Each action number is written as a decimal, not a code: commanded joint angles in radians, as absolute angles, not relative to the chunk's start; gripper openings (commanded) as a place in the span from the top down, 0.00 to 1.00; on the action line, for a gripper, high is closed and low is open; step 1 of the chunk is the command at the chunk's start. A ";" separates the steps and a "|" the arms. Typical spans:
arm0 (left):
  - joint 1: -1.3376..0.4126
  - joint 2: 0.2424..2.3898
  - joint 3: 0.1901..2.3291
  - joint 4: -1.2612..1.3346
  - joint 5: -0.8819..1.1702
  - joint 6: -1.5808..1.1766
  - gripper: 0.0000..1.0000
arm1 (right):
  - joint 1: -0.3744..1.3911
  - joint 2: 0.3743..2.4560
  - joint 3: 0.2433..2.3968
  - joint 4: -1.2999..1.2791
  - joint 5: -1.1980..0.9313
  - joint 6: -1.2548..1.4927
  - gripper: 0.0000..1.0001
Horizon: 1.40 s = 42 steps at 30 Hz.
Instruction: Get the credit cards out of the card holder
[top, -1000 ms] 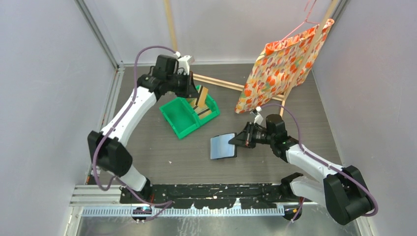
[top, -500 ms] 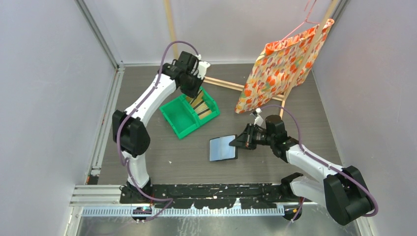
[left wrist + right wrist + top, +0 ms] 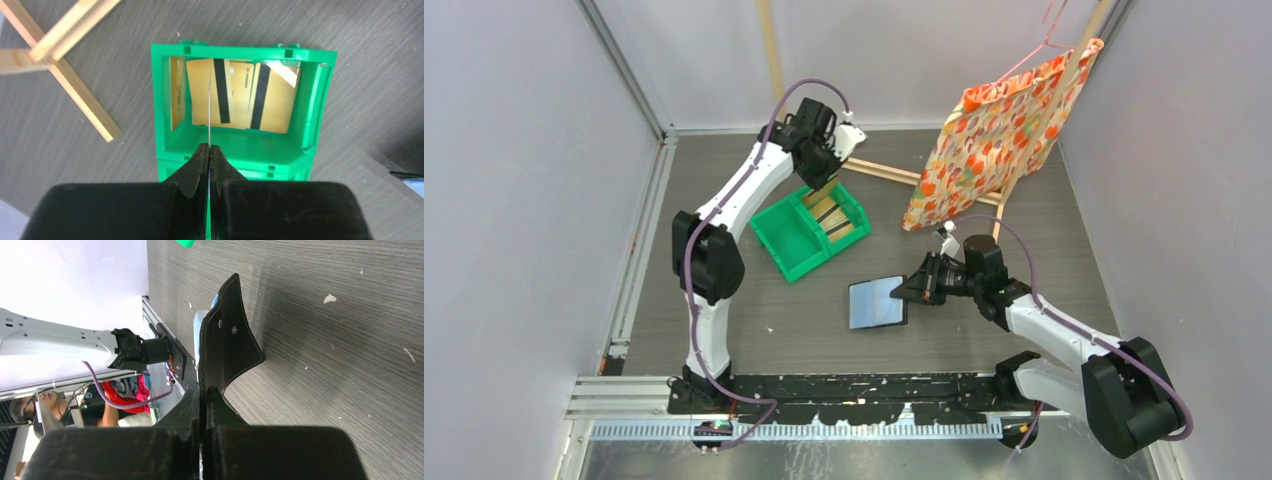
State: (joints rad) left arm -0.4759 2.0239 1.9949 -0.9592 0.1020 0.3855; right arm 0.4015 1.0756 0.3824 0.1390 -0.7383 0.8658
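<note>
Nearest me, I had the right gripper [image 3: 202, 390] clamped on the holder [image 3: 876, 302] by its edge to hold it up above the table [image 3: 754, 310], while farther off the left gripper [image 3: 210, 150] pinched one card [image 3: 208, 100] edge-on above the bin [image 3: 245, 50] compartment where other cards [image 3: 240, 95] lay, ready to drop.

light: bright, even | glare: credit cards [image 3: 240, 100] | shadows: soft

From the left wrist, the credit card [image 3: 208, 95] in the left gripper [image 3: 209, 148] shows edge-on, its face unreadable. The gripper's body hides the green bin's [image 3: 240, 145] near compartment. Glare washes out the card holder's [image 3: 877, 302] pockets, perhaps empty.
</note>
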 commanded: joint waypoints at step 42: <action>-0.416 2.270 2.143 -0.969 0.052 0.536 1.00 | 0.398 1.134 0.405 0.173 -0.755 0.863 0.99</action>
State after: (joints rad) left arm -0.4187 2.2589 2.1098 -1.0016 0.0563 0.5545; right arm 0.4015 1.1271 0.3817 0.1425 -0.7387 0.8661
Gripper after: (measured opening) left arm 0.011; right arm 0.054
